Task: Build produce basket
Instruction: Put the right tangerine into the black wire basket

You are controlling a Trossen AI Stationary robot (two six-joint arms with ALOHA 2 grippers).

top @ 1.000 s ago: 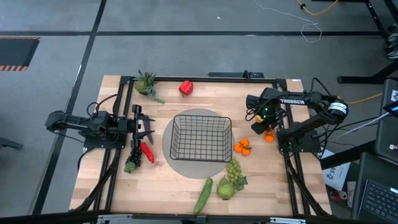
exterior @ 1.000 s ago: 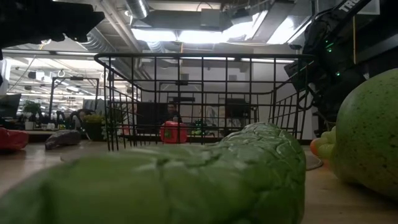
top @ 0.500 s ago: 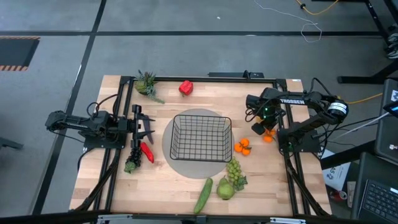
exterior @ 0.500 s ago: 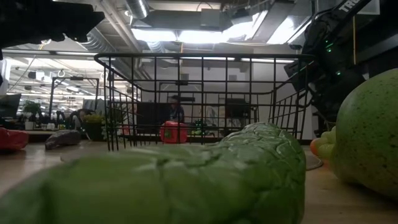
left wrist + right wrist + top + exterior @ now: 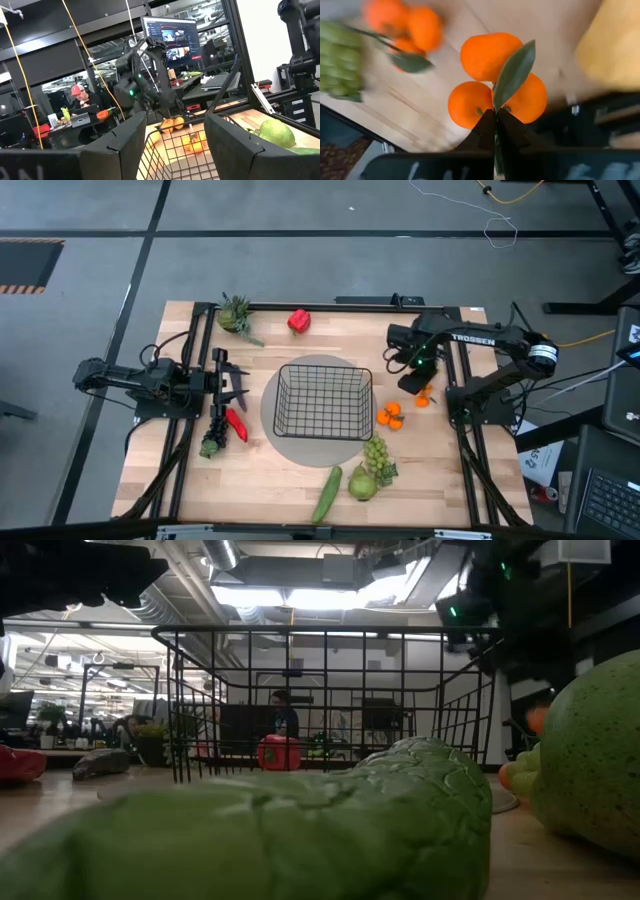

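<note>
Your right gripper (image 5: 495, 131) is pinched shut on the leaf stem of an orange cluster (image 5: 496, 80), which hangs beneath it beside the basket (image 5: 322, 402). More oranges (image 5: 389, 416) lie below, near the grapes (image 5: 377, 452). Your left gripper (image 5: 240, 385) waits open across the basket.

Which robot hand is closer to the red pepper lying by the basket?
The left. The left gripper hovers open just beside the red pepper, left of the basket. The right gripper is across the basket, shut on an orange cluster.
</note>
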